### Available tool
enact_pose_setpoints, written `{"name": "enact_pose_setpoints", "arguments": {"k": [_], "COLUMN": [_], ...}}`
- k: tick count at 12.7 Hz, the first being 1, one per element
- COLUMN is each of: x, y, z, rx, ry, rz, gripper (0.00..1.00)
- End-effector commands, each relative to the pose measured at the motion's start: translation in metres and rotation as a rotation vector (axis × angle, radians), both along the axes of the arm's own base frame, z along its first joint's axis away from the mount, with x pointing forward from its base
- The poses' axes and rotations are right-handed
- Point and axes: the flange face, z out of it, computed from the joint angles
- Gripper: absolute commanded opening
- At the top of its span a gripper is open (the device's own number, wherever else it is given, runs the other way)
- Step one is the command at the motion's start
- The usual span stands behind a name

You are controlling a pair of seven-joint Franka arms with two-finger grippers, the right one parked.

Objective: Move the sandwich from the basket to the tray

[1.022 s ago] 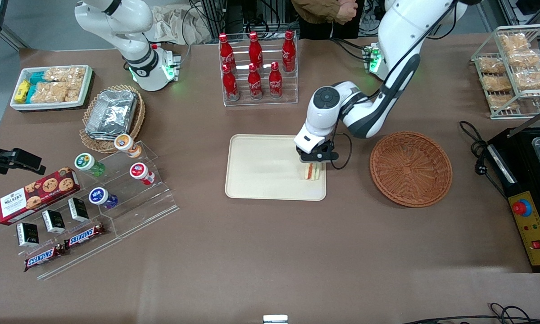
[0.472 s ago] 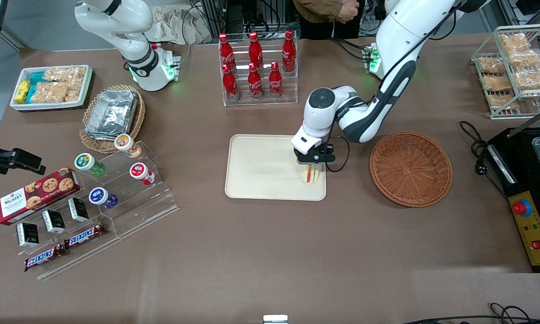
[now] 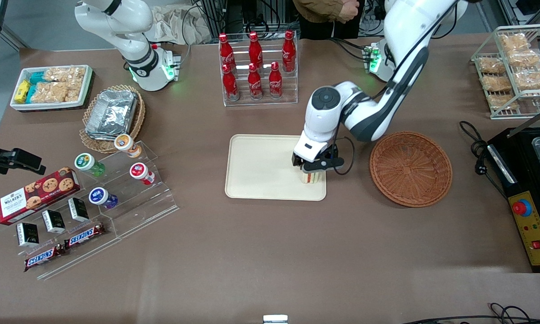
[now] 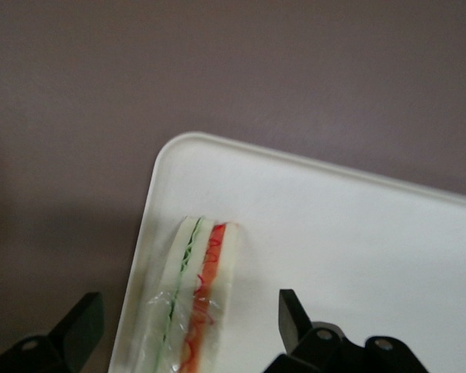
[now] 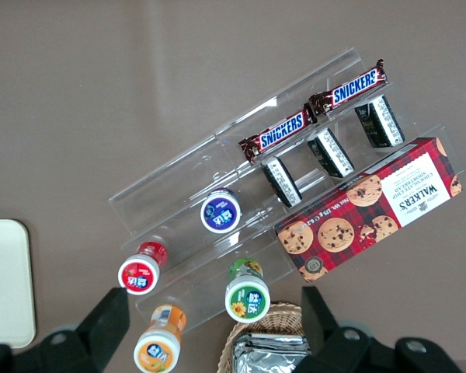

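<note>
1. My gripper (image 3: 311,173) hangs low over the tray's corner nearest the basket, its fingers (image 4: 293,315) spread wide, one on each side of the sandwich and touching neither face of it as far as my wrist camera shows.

2. The sandwich (image 4: 196,299) stands on edge on the tray, in clear wrap, with a green line and an orange-red line of filling between pale slices of bread. In the front view only its lower part (image 3: 310,178) shows below my gripper.

3. The tray (image 3: 263,168) is cream and rectangular with rounded corners; the sandwich sits just inside its rim at the corner toward my end of the table, and the rest of its surface is bare.

4. The basket (image 3: 410,168), round and reddish-brown wicker, lies on the table beside the tray, toward my end, with a strip of brown table between the two. Nothing lies in it.

5. Farther from the front camera than the tray stands a clear rack of red cola bottles (image 3: 255,63).

6. Toward the parked arm's end of the table are a tan wicker basket of foil trays (image 3: 112,112), a white bin of snack packets (image 3: 51,86), and a clear stepped stand (image 3: 116,198) with small jars, chocolate bars and a red biscuit box (image 3: 35,188).
</note>
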Motion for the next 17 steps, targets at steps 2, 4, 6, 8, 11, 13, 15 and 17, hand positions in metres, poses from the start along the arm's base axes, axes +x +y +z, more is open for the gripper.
{"name": "enact_pose_setpoints", "arguments": {"k": [2, 4, 6, 8, 11, 13, 15, 17], "x": [0.026, 0.053, 0.061, 0.056, 0.047, 0.041, 0.042, 0.044], "y": [-0.002, 0.038, 0.087, 0.137, 0.252, 0.311, 0.327, 0.329], "z": [0.149, 0.220, 0.267, 0.302, 0.338, 0.355, 0.363, 0.365], "rx": [-0.014, 0.002, 0.034, 0.077, 0.079, 0.058, 0.077, 0.101], "ry": [0.044, 0.073, 0.055, 0.049, 0.130, 0.118, 0.100, 0.098], "rz": [0.095, 0.144, 0.128, 0.067, -0.192, -0.322, -0.425, -0.414], "gripper": [1.00, 1.00, 1.00, 1.00, 1.00, 1.00, 1.00, 1.00]}}
